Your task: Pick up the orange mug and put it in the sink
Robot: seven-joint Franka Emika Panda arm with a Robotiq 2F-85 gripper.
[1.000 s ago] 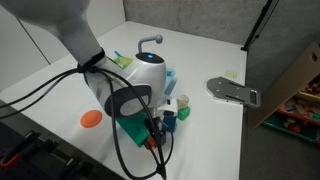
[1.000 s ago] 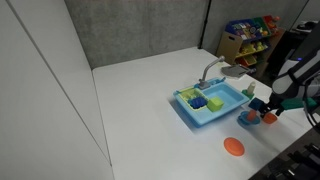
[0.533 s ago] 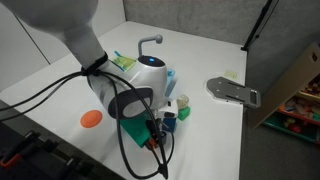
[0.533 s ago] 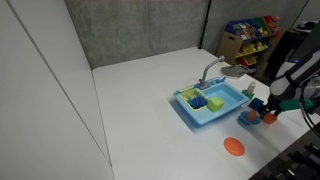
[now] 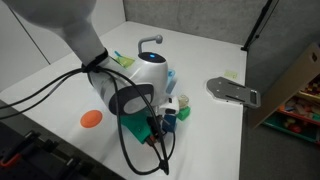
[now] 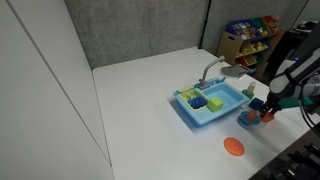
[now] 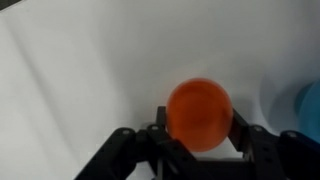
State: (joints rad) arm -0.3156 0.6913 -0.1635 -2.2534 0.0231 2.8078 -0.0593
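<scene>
The orange mug (image 7: 199,113) fills the middle of the wrist view, seen from above, round and glossy. My gripper (image 7: 199,120) is shut on the mug, one black finger pressed against each side. In an exterior view the mug (image 6: 268,118) is a small orange spot under the gripper (image 6: 268,113), right of the blue sink (image 6: 213,103). The arm's bulk hides most of the sink (image 5: 172,78) and nearly all of the mug (image 5: 151,143) in an exterior view.
The sink holds green and blue blocks and has a grey faucet (image 6: 210,70). An orange disc (image 5: 91,118) lies on the white table. A blue cup (image 5: 170,120) stands next to the gripper. A grey plate (image 5: 232,90) sits near the table edge.
The jaws have closed onto the mug's sides. The arm has hardly shifted.
</scene>
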